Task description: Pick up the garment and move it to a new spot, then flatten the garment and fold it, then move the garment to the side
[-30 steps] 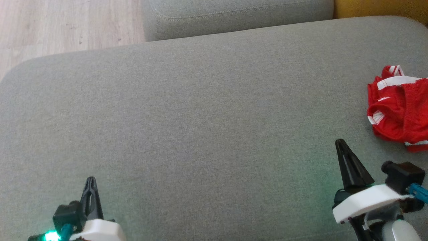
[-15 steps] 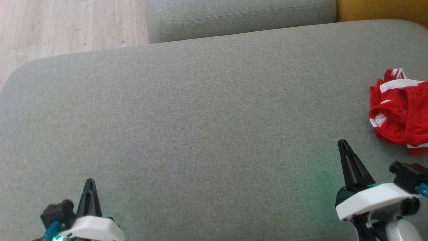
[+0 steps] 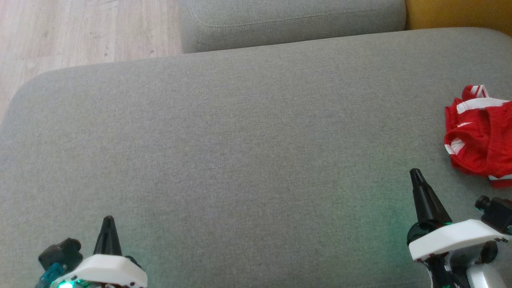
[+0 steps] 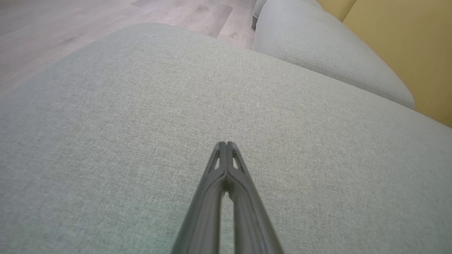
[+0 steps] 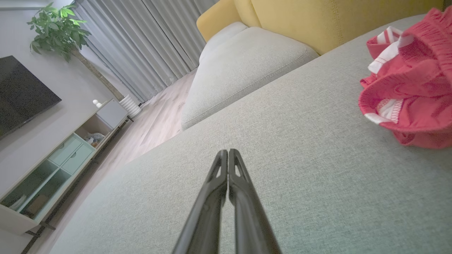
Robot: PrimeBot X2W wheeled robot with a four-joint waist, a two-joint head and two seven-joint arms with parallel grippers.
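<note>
A crumpled red garment [image 3: 480, 134] with white stripes lies at the right edge of the grey sofa seat [image 3: 240, 140]; it also appears at the right of the right wrist view, garment [image 5: 413, 91]. My right gripper [image 3: 416, 173] hovers over the seat just left of and below the garment, shut and holding nothing, its tips pressed together [image 5: 227, 152]. At the lower left my left gripper [image 3: 108, 219] is shut and bare as well, tips touching [image 4: 226, 144] above the plain cushion.
A second grey cushion [image 3: 292, 20] lies beyond the seat, with a yellow backrest [image 3: 460, 14] at the top right. Wooden floor [image 3: 80, 32] lies past the seat's left edge. A TV stand [image 5: 53, 155], a plant [image 5: 56, 30] and curtains [image 5: 141, 46] stand across the room.
The whole head view has shifted slightly down and right, so the camera moved. Both grippers sit a little lower in the frame; the garment lies unchanged.
</note>
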